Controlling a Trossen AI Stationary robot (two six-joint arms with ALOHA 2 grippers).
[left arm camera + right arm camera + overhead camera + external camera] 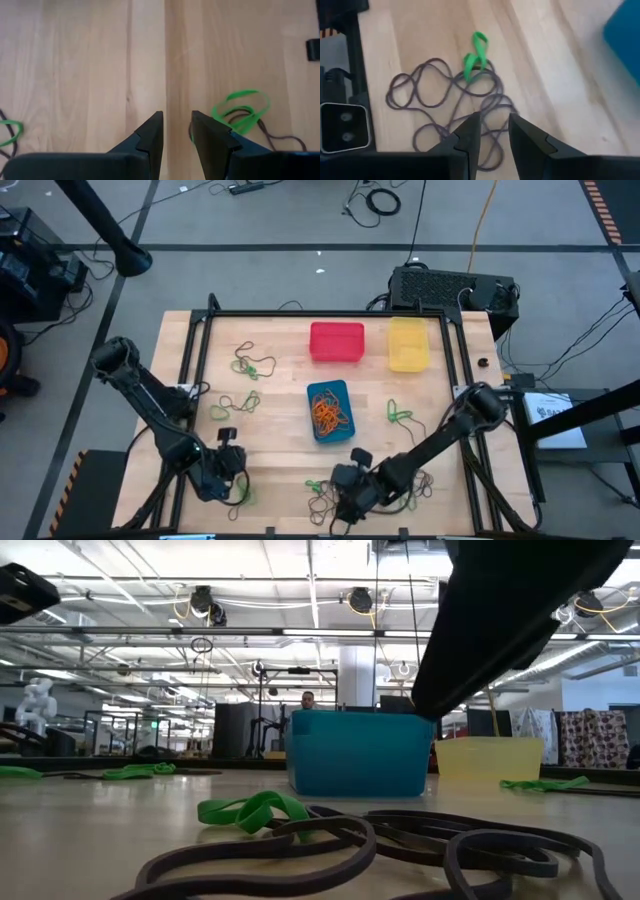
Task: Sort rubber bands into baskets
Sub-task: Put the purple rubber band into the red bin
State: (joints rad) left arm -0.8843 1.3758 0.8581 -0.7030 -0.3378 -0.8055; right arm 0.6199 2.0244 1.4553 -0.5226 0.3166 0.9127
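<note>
My left gripper (177,131): it hangs over bare wood near the front left of the table (280,445). The two fingers stand a little apart, with a thin gap between them. Nothing is in the gap. I hold nothing here.
Next to my left gripper: a green rubber band (241,109) lies just beside one finger, on top of a dark band (270,136). I cannot tell if the finger touches it.
My right gripper (493,131): it is low at the front middle of the table. The fingers are a little apart, with a thin gap. They point down at a tangle of dark rubber bands (445,97). I cannot tell if the tips touch the tangle. Nothing is pinched.
Green band in the tangle: a small green loop (475,56) lies on the far side of the dark bands.
Blue basket (330,410): it sits in the middle of the table with orange rubber bands (329,414) inside.
Red basket (336,342): at the back, just left of the yellow basket (408,344).
Other bands: more green and dark loops (250,364) lie on the left part of the table, and one green loop (399,414) lies right of the blue basket.
</note>
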